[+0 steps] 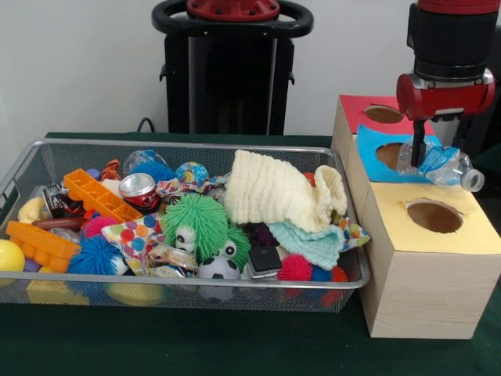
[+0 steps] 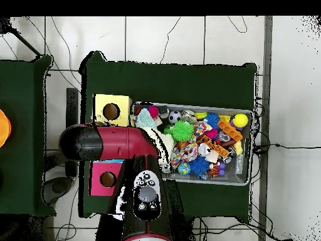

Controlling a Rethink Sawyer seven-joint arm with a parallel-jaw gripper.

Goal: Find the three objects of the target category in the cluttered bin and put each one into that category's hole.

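Observation:
My gripper (image 1: 430, 159) hangs at the right, above the row of boxes. It is open around a crushed clear plastic bottle (image 1: 445, 166) with a bluish label and a white neck ring pointing right. The bottle lies on top of the blue-topped box (image 1: 374, 166), right of its hole (image 1: 389, 153). The wire mesh basket (image 1: 196, 146) fills the left and middle, heaped with toys; I see no other bottle in it. In the overhead view the red arm (image 2: 106, 143) covers the gripper, the bottle and the blue box; the basket (image 2: 249, 150) lies right of it.
A red-topped box (image 1: 354, 108) stands behind the blue one and a yellow-topped box (image 1: 462, 235) with a round hole in front. In the basket lie a cream knitted cloth (image 1: 274, 192), a green fuzzy toy (image 1: 205, 223), a shiny red can (image 1: 139, 189) and orange blocks (image 1: 98, 196).

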